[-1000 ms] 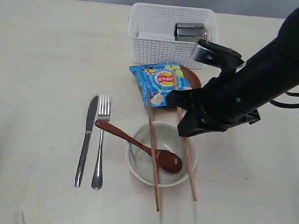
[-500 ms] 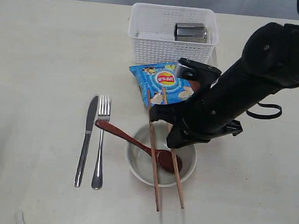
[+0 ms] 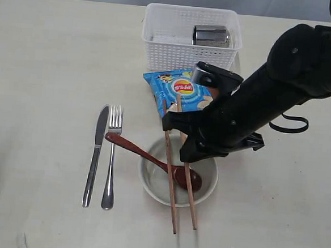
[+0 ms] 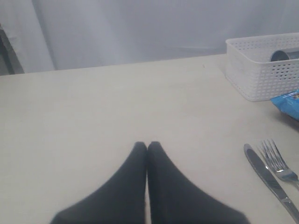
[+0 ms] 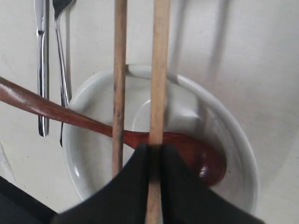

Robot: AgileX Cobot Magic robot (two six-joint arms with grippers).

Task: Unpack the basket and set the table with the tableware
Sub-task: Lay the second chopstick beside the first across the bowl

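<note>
Left gripper (image 4: 147,145): both fingers pressed together, nothing between them, hovering over bare table (image 3: 44,64). It was out of the exterior view.

Knife (image 3: 96,153) and fork (image 3: 112,154) lay flat on the table, side by side and parallel, knife on the left, well apart from the basket.

Dark red spoon (image 3: 143,153): handle pointed toward the fork, crossing the bowl's rim, with the head down inside the bowl (image 3: 150,182). The bowl sat upright on the table, just right of the fork.

2 chopsticks ran nearly parallel across the bowl. Their far ends were over the blue chip bag (image 3: 176,86) and their near ends were past the bowl's front rim. Left chopstick (image 3: 170,181) crossed over the spoon's neck and was free of the gripper.

Right gripper (image 5: 154,150): nearly closed, pinching the right chopstick (image 5: 160,70) above the spoon head. Can't tell if that stick touched the rim.

The chip bag lay just in front of the basket (image 3: 159,50). The basket stood at the far edge of the table with the steel cup (image 3: 211,35) on its side inside it, at the right end.
</note>
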